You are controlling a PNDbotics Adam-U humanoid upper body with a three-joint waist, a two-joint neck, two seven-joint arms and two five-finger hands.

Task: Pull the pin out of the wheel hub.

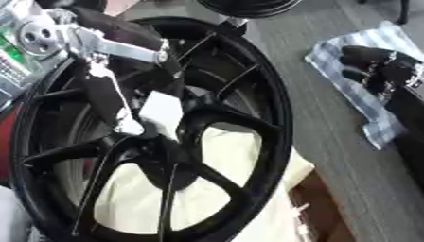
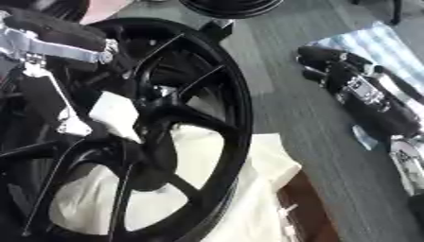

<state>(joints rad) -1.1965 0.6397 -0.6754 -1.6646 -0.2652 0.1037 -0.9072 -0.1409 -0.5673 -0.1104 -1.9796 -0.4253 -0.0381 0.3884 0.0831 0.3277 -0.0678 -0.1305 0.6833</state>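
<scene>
A big black spoked wheel lies tilted on a cream cloth. My left arm comes in from the upper left, and my left hand is down at the wheel's hub. A white block-shaped pin head stands at the hub between the hand's silver-tipped thumb and its black fingers, which are curled round it. My right hand is off to the right, away from the wheel, over a blue-and-white checked cloth. Its fingers are relaxed and hold nothing.
A second black wheel shows at the top edge. The grey floor runs along the wheel's right side. A brown box stands by the cream cloth at the lower right. Silver and green equipment is at the far left.
</scene>
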